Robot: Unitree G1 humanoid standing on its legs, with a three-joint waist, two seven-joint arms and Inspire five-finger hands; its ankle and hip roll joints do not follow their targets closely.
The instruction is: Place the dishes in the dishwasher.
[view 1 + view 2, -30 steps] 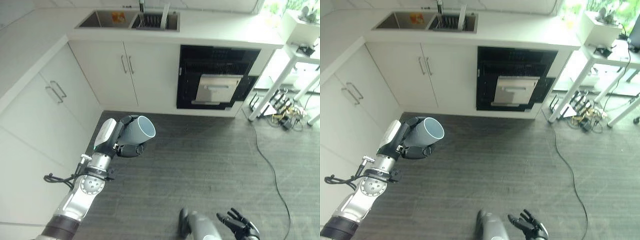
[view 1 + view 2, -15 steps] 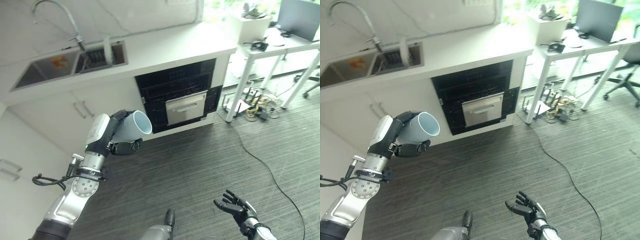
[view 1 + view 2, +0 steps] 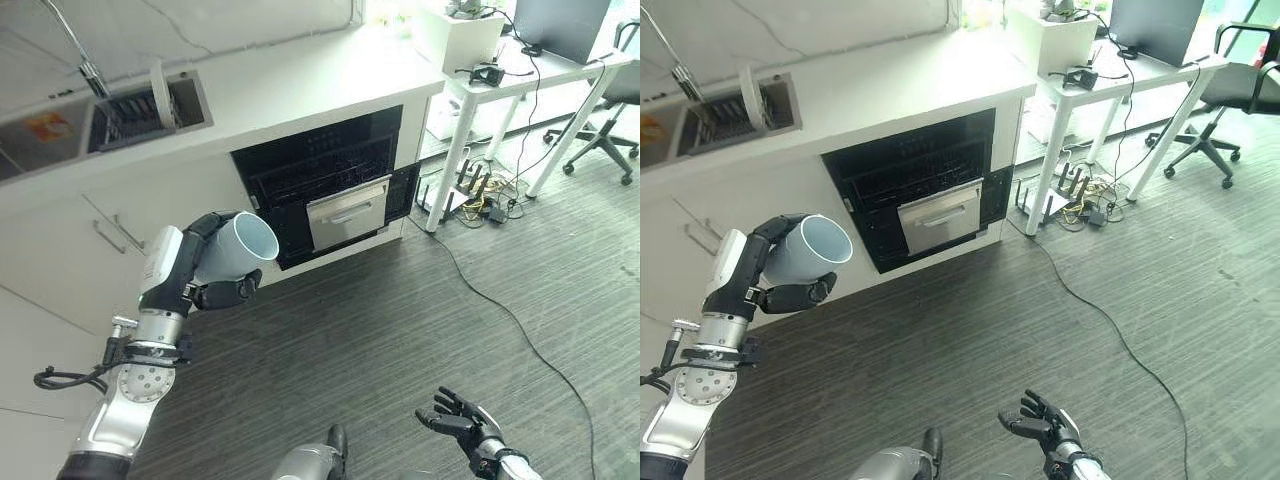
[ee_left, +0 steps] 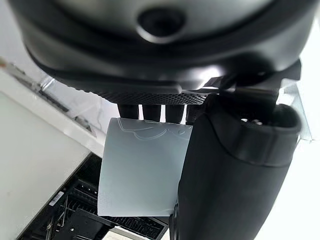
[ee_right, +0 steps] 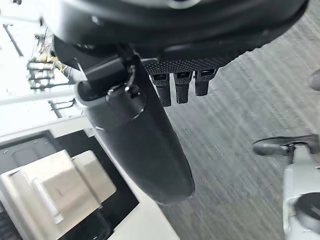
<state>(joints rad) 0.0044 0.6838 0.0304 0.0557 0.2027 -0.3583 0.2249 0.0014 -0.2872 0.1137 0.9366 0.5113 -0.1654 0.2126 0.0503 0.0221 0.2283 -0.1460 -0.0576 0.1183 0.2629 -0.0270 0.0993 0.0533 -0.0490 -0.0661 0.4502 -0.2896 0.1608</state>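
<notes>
Left hand (image 3: 195,270) is wrapped around a pale blue cup (image 3: 238,252), fingers over its side and thumb beneath, mouth tipped toward the dishwasher (image 3: 330,185) up and to its right. Cup looks rigid, light, smooth (likely slippery and breakable); hold by the wall, not the rim. Arm raised, wrist bent. Right hand (image 3: 458,425) low, palm up, fingers spread, empty.

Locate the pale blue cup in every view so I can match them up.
Left eye view: cup at left of centre, held sideways in the left hand.
Right eye view: cup at the left, same grasp.
Left wrist view: cup at centre, past the fingers.
Right wrist view: I cannot find it there.
Shared landmark: the open dishwasher under the counter.
</notes>
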